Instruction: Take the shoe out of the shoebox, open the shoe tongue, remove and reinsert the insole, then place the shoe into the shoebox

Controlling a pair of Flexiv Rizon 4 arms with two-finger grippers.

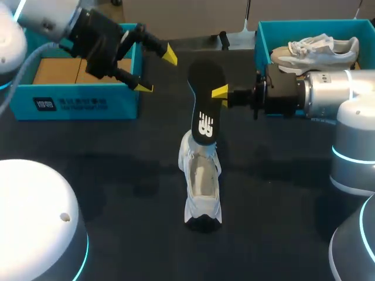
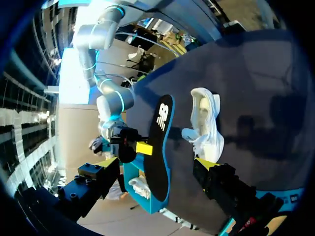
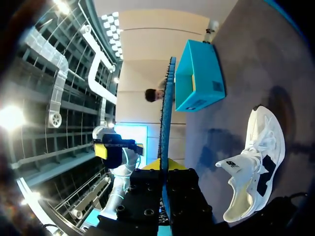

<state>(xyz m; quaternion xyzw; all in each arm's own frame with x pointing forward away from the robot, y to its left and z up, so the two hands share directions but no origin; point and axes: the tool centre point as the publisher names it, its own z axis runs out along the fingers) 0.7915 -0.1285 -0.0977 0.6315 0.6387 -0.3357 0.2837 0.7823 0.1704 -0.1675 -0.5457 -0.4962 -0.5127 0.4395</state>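
1. Right pincer (image 1: 221, 92): pinching the black insole (image 1: 205, 99) from two sides at one long edge. The right wrist view shows the insole edge-on between my fingers. The insole is held roughly level, out of the shoe, logo end toward the shoe.

2. White shoe (image 1: 202, 181): on the dark table (image 1: 117, 175), below and just beside the insole's logo end, opening upward. The wrist views show a gap between insole and shoe. The tongue (image 3: 235, 165) stands pulled out of the opening.

3. Left pincer (image 1: 157, 71): spread, holding nothing, raised beside the near corner of the left shoebox (image 1: 82, 104), well apart from the shoe.

4. Right shoebox (image 1: 263, 35): behind my right arm, holding a second shoe (image 1: 316, 50).

Step in hand, as judged: reinsert the insole.
- Tilt the insole so one end leads into the opening rather than dropping it flat.
- Bring the left pincer down to steady the shoe; nothing holds it, and a push from the insole is likely to slide or tip it.
- Keep the tongue clear of the insole's path.
- Release only once the insole lies seated along the shoe's floor
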